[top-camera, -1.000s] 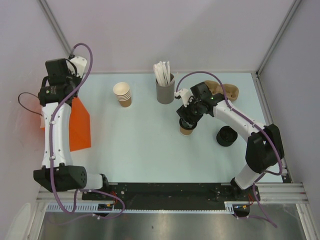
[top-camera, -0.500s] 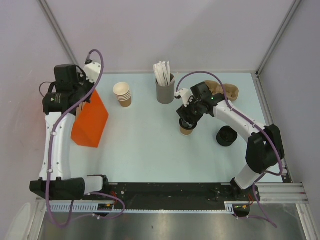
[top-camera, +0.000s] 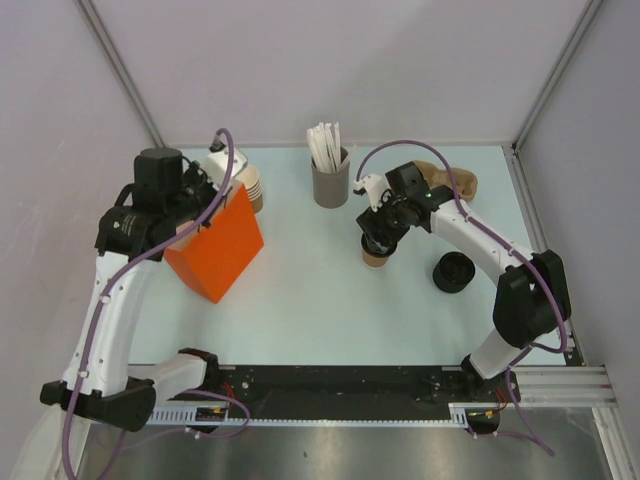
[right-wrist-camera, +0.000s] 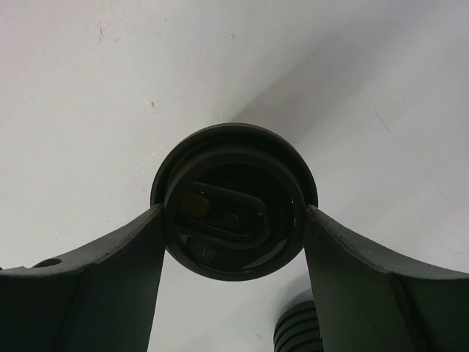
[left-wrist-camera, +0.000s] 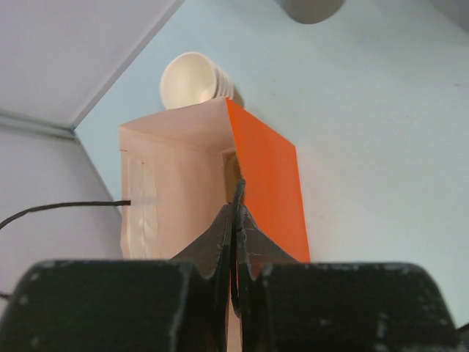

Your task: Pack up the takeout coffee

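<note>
My right claw (right-wrist-camera: pixel 233 220) grips the takeout coffee (top-camera: pixel 375 258), fingers against both sides of its top, cup upright on the worktop (top-camera: pixel 300 290). My left claw (left-wrist-camera: pixel 236 204) is fully closed, pinching the orange bag's (top-camera: pixel 215 250) cord handle.

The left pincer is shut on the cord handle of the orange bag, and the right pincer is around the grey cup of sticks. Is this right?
No. The left pincer is shut on the cord handle of the orange bag, but the right pincer is around the lidded coffee cup, not the grey cup, which stands apart, as the top view shows.
</note>
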### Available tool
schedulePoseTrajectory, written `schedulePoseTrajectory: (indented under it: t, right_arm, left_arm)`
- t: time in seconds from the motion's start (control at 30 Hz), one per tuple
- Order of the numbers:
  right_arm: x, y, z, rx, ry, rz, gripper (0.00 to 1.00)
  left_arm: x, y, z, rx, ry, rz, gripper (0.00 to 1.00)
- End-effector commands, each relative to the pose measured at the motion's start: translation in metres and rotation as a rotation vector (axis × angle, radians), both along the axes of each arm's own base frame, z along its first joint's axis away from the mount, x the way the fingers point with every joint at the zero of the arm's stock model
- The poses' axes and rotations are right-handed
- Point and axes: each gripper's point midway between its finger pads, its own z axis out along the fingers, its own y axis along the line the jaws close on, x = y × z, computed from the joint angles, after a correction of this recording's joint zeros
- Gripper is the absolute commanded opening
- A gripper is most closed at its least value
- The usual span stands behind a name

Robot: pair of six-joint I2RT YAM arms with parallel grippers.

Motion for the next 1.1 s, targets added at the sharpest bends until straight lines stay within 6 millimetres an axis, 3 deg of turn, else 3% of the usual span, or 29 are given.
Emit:
schedulePoseTrajectory:
  t: [0.0,0.17,0.37,0.5,0.67,1.07]
  right_arm:
    - [0.004,-0.003,0.02,0.032,-0.054,-0.004,0.61]
    - [0.007,-0.008,0.022,0.031,-0.063,-0.021,0.61]
    - [0.014,-0.02,0.026,0.042,-0.07,-0.055,0.61]
    - [0.016,-0.024,0.024,0.043,-0.061,-0.069,0.61]
    - [0.017,-0.027,0.025,0.042,-0.065,-0.078,0.61]
    - [0.026,-0.045,0.029,0.049,-0.073,-0.134,0.61]
  left_arm:
    - [-0.018,-0.029,-0.005,-0.027,0.01,-0.122,0.07]
    - [-0.031,-0.06,-0.01,-0.05,0.028,-0.226,0.06]
    - [-0.04,-0.086,0.0,-0.071,0.011,-0.322,0.06]
    - [-0.038,-0.089,0.01,-0.082,-0.015,-0.324,0.0]
    - [-0.047,-0.097,0.021,-0.119,-0.019,-0.374,0.0]
    - [-0.062,-0.135,0.021,-0.16,0.02,-0.51,0.0]
